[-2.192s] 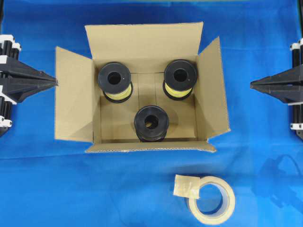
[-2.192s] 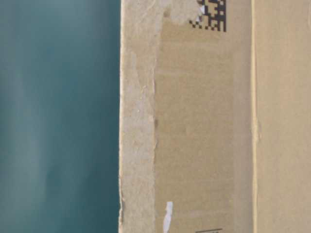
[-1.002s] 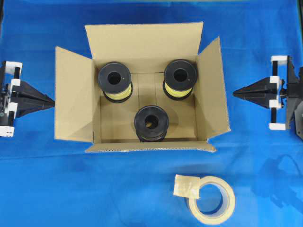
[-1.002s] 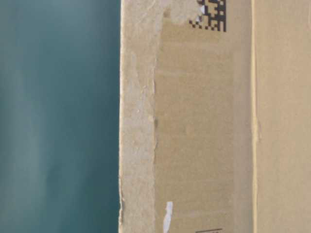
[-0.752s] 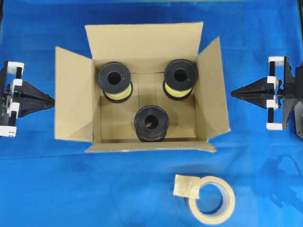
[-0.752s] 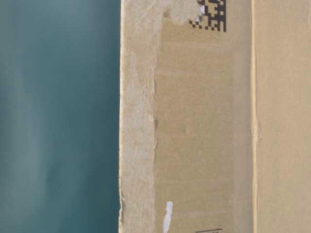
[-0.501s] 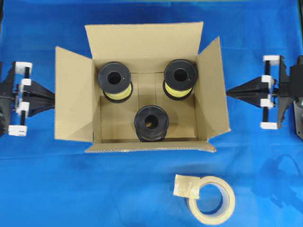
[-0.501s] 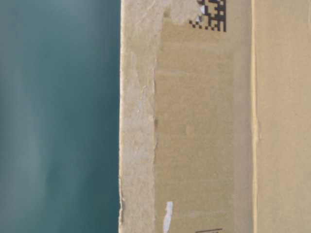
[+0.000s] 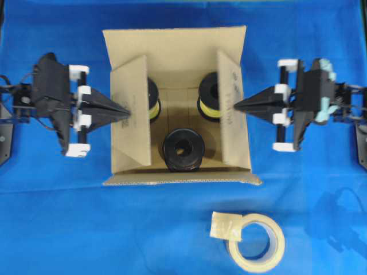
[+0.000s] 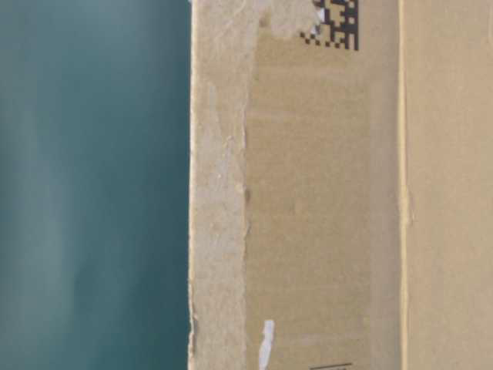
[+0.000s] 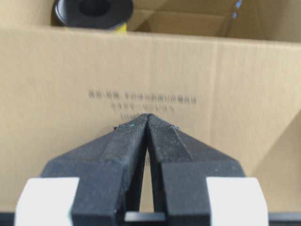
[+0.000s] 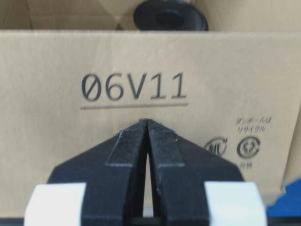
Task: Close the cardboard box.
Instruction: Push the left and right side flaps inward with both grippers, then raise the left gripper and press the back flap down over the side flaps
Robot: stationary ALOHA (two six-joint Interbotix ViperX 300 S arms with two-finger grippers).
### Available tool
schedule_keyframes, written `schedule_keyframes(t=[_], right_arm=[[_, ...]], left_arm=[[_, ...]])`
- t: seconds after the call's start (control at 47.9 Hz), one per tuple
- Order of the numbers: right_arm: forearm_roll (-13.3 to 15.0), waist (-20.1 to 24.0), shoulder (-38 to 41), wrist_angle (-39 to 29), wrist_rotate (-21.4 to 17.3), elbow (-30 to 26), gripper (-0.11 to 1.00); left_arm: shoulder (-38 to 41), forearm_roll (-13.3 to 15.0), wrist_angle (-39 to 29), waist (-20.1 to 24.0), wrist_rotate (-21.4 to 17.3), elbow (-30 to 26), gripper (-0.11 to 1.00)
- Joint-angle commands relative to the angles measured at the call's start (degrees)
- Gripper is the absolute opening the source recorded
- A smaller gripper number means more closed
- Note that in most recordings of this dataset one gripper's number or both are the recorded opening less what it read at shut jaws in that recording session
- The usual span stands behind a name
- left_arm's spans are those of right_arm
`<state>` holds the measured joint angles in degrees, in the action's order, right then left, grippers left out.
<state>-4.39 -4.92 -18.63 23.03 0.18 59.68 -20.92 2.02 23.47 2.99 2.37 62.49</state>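
- Overhead view: the cardboard box (image 9: 178, 51) sat on the blue table (image 9: 86, 229), slightly far of centre, with its top open. The far flap lay folded outward and the near flap showed only as a thin corrugated edge. The left flap (image 9: 132, 112) and the right flap (image 9: 232, 109) both stood raised and leaned inward over the opening. The left claw (image 9: 125, 112), closed to a point, touched the outer face of the left flap; the right claw (image 9: 236, 106), likewise closed, touched the outer face of the right flap. Three black spools lay inside: one near and central (image 9: 183, 150), one far right with yellow winding (image 9: 209, 97), and one far left (image 9: 153, 98), mostly hidden behind the left flap. A tape roll (image 9: 256, 242) lay on the table near and to the right, well apart from the box.
- Table-level view: a brown wall of the cardboard box (image 10: 323, 200) filled the right part of the picture, with a data-matrix code (image 10: 337, 23) at its top edge and a pale torn strip down its left margin. The background to the left was blurred teal.
- Left wrist view: the left claw (image 11: 147, 117) was shut, holding nothing, its tips against a flap bearing faint printed lines; a black spool (image 11: 92, 10) showed beyond the flap's top edge.
- Right wrist view: the right claw (image 12: 147, 121) was shut and empty, its tips against a flap printed "06V11" (image 12: 134, 87); a black spool (image 12: 170, 18) showed beyond.
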Motion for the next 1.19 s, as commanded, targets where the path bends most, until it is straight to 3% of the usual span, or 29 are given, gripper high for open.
schedule_keyframes(t=[0.0,0.418,0.793,1.169], right_arm=[[0.1,-0.1,1.9,0.9,0.2,-3.0,0.0],[0.1,-0.1,10.1,0.7,0.4,-9.1,0.0],[-0.2,-0.1,13.2,0.9,0.3,-9.1,0.0],[-0.2,-0.2,13.2,0.9,0.2,-9.1,0.0]], left_arm=[[2.2,0.2,0.6,0.7,0.1,-3.7,0.0],[11.3,0.2,-0.8,3.3,0.0,-11.2,0.0],[15.4,0.2,-0.8,3.5,0.5,-12.6,0.0],[20.2,0.2,-0.7,6.9,-0.1,-19.7,0.0]])
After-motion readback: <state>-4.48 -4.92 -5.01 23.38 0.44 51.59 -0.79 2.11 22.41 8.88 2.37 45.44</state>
